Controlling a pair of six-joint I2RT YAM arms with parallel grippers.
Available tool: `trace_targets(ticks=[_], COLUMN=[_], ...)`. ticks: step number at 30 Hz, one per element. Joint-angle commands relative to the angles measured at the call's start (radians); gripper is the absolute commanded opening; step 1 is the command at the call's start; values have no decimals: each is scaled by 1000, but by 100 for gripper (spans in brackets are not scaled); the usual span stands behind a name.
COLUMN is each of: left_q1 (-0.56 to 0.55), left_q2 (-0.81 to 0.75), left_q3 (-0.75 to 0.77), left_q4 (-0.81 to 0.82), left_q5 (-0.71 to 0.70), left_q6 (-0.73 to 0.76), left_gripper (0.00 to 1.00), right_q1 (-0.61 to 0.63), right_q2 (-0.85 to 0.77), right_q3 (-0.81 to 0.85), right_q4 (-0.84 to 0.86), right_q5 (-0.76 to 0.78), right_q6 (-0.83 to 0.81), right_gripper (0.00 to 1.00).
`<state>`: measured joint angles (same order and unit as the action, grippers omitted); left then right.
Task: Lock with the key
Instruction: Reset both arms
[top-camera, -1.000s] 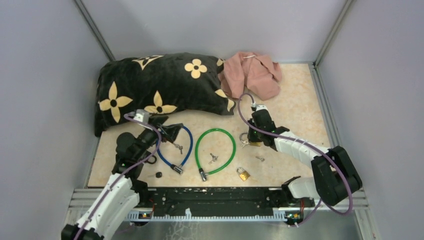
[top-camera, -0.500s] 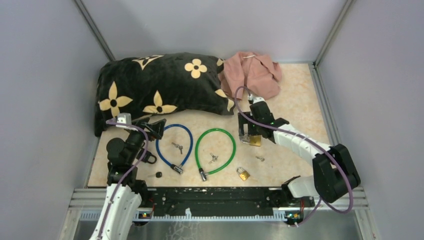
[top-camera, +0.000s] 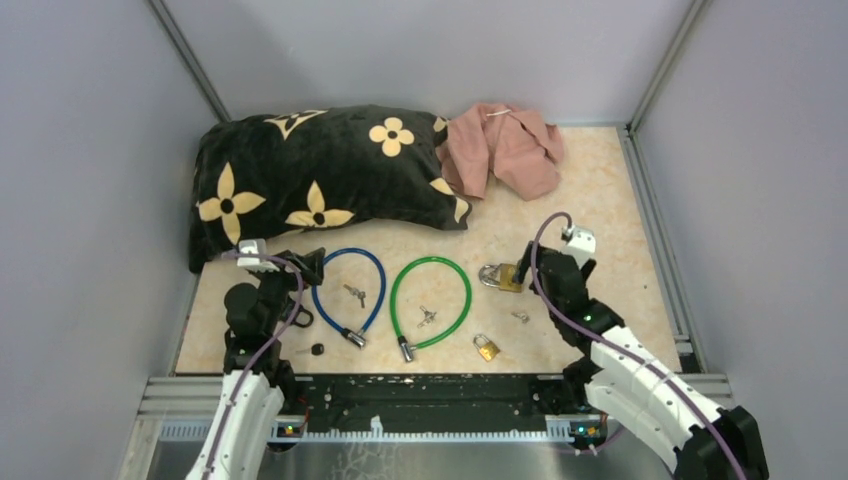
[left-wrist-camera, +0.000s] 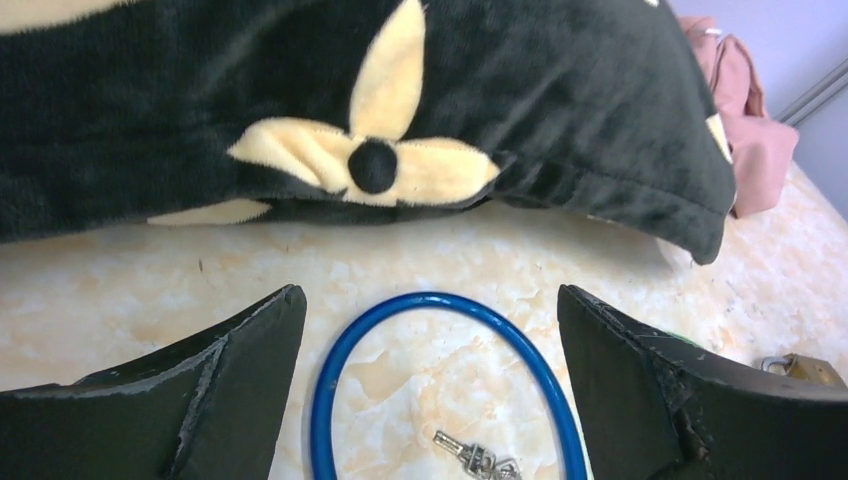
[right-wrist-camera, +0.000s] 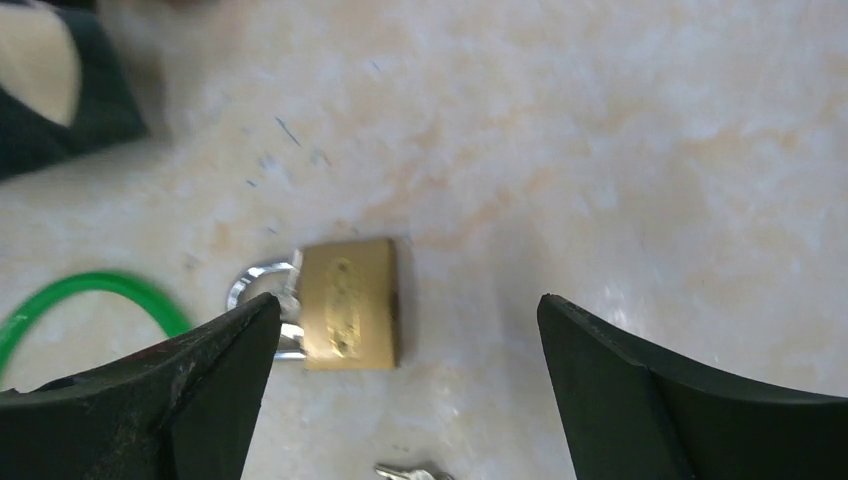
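Note:
A large brass padlock (top-camera: 505, 277) (right-wrist-camera: 350, 303) lies flat on the table, its steel shackle (right-wrist-camera: 262, 300) pointing left. My right gripper (top-camera: 530, 276) (right-wrist-camera: 408, 300) hovers open just right of it, holding nothing. A small silver key (top-camera: 520, 317) (right-wrist-camera: 410, 470) lies loose on the near side of that padlock. A smaller brass padlock (top-camera: 487, 347) rests closer to the front edge. My left gripper (top-camera: 305, 290) (left-wrist-camera: 430, 300) is open and empty at the left side of a blue cable lock (top-camera: 371, 300) (left-wrist-camera: 345, 360), whose loop rings a bunch of keys (top-camera: 355, 295) (left-wrist-camera: 475, 458).
A green cable lock (top-camera: 462, 297) (right-wrist-camera: 90, 285) with keys (top-camera: 427, 317) inside its loop lies mid-table. A black flowered pillow (top-camera: 320, 170) (left-wrist-camera: 400, 100) and a pink cloth (top-camera: 505, 145) (left-wrist-camera: 745, 110) fill the back. A small black piece (top-camera: 317, 349) sits at the front left. Grey walls enclose the table.
My right gripper opened, let go of the large padlock and drew back toward the near right; the padlock now lies on the table. My left arm pulled back to the left.

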<state>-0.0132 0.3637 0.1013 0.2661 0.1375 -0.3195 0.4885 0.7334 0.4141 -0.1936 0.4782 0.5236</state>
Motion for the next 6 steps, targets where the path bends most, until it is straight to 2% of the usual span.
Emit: trace_targets(ticks=[1,6], left_q1=[7,6], left_q2=[62,125], left_q3=[-14,-18], left_q4=[64,74], left_q5=[16,56], left_q6=[6,12], left_gripper=[99,99], right_q1=[-1,-1], right_q2=[-78,-132], right_q3=[-120,-169], right_q4=[78,92], right_q5=[54,31], right_q6=[178,169], right_gripper=[98,98])
